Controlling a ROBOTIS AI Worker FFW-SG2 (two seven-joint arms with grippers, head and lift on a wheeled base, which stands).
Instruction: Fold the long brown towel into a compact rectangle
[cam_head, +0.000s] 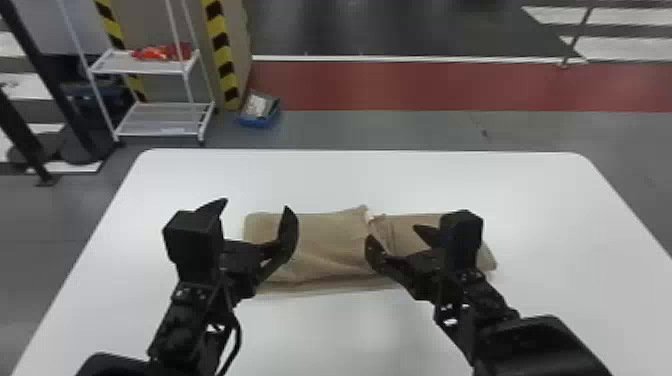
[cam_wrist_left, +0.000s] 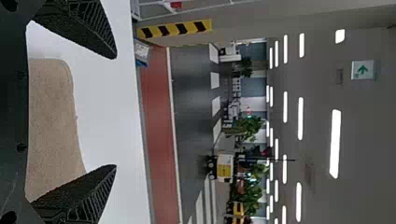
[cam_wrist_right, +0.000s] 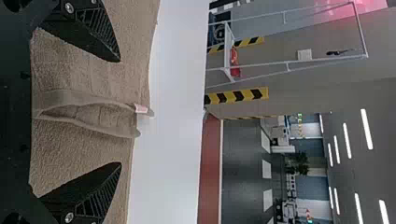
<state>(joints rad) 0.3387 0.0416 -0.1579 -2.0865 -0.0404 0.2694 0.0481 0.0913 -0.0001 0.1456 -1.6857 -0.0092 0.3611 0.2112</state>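
Head view: the brown towel (cam_head: 330, 240) lies across the middle of the white table (cam_head: 555, 215), its long way running from the robot's left to its right; it looks partly folded already, with cloth edges coming together near the middle, where a small pale tag (cam_head: 369, 216) sits at the far side; that placing, squarely before the robot, seems meant to let both arms reach it.

The left gripper (cam_head: 256, 204) has its fingers spread wide, with nothing between them; it stands over the towel's left end, one finger outside the cloth and the other above it, a spacing that would suit taking that end for a further fold; the right gripper (cam_head: 391, 232) is wide open too and holds nothing; its fingers stand to either side of the folded edges (cam_wrist_right: 88, 116), perhaps to pinch them or press them flat; whether any fingertip touches the towel I cannot tell.

Layers show slightly out of line along the near edge, and the edges at the middle gape a little in the right wrist view; the job looks well along, though probably a fold short of compact; the next one likely wants the layers gripped together, since catching only the top one could pull the stack open.
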